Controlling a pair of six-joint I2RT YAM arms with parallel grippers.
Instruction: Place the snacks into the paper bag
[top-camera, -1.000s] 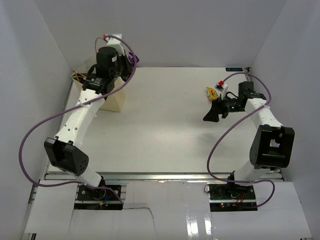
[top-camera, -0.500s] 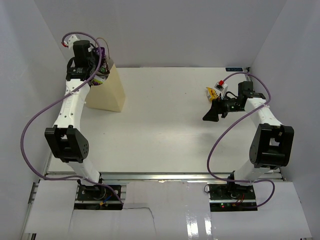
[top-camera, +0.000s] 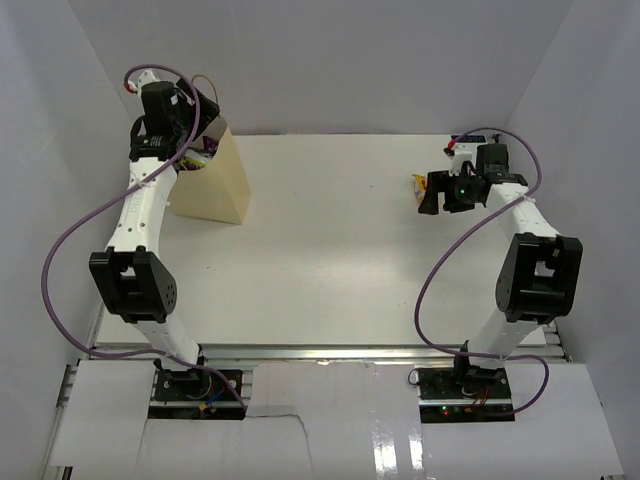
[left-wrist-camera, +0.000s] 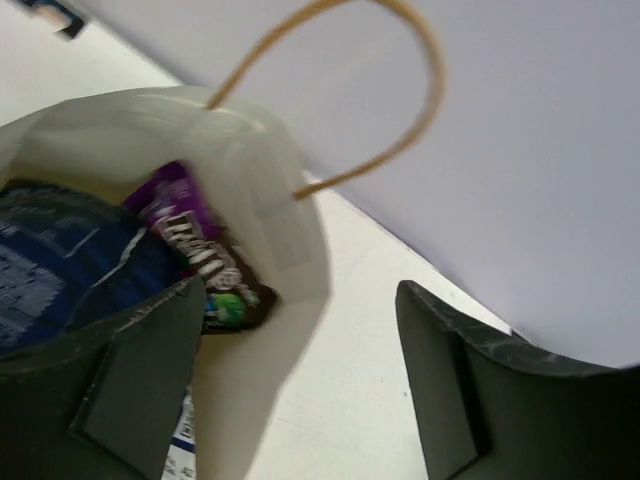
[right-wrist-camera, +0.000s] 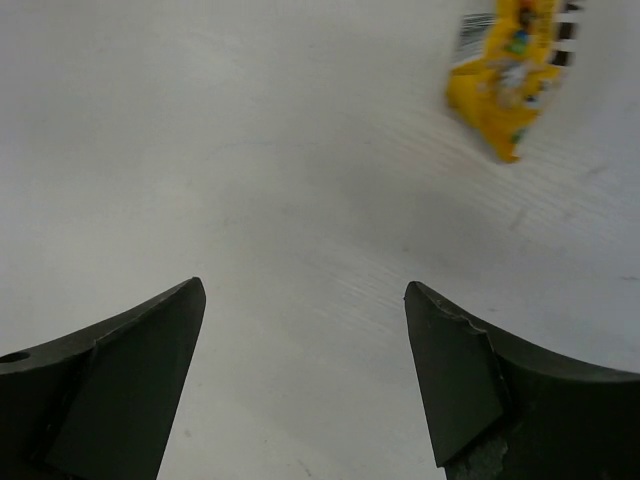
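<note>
Right hand (right-wrist-camera: 302, 290) has swung toward the far-right corner, spread wide and empty near the yellow packet (right-wrist-camera: 505, 75); left hand (left-wrist-camera: 300, 290) gapes empty over the paper bag (left-wrist-camera: 275, 200).

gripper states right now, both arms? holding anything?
Left gripper: open, empty, fingers straddling the paper bag rim.
Right gripper: open, empty; the yellow packet lies ahead of it, not touched.
</note>
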